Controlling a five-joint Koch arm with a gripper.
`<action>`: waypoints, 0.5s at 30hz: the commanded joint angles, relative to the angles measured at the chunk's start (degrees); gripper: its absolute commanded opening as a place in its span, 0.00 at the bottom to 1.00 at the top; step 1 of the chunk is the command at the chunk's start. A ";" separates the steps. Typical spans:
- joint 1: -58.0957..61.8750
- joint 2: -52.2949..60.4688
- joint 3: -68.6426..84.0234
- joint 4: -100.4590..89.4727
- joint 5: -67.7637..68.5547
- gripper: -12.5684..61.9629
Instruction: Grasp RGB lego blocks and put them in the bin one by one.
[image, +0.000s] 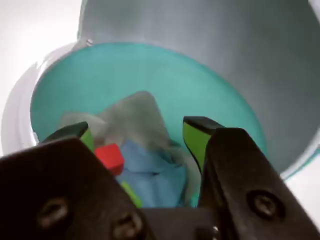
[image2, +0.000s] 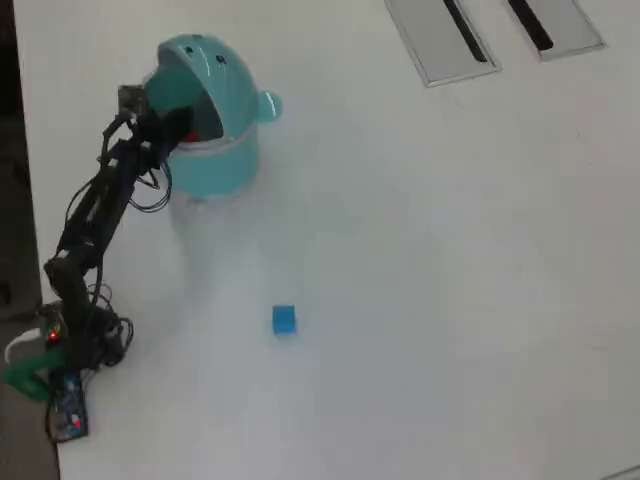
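Bright, even light; soft wrist view, overexposed white edges.

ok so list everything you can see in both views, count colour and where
bin: one, teal, lid tipped open, upper left of the table in the overhead view
red block: one, inside the bin, between the fingers
blue block: one, on the open table below the bin in the overhead view
crumpled lining: grey and pale blue, at the bin's bottom
grey panels: two, with dark slots, top right in the overhead view
table: one, white
arm: one, black, reaching from the lower left into the bin
fingers: two, black with green pads, spread apart over the bin
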 joint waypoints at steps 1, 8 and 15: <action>0.79 5.10 0.44 -6.06 -0.70 0.62; 4.31 13.10 10.37 -9.40 -2.02 0.62; 11.34 22.50 16.70 -7.47 -2.02 0.62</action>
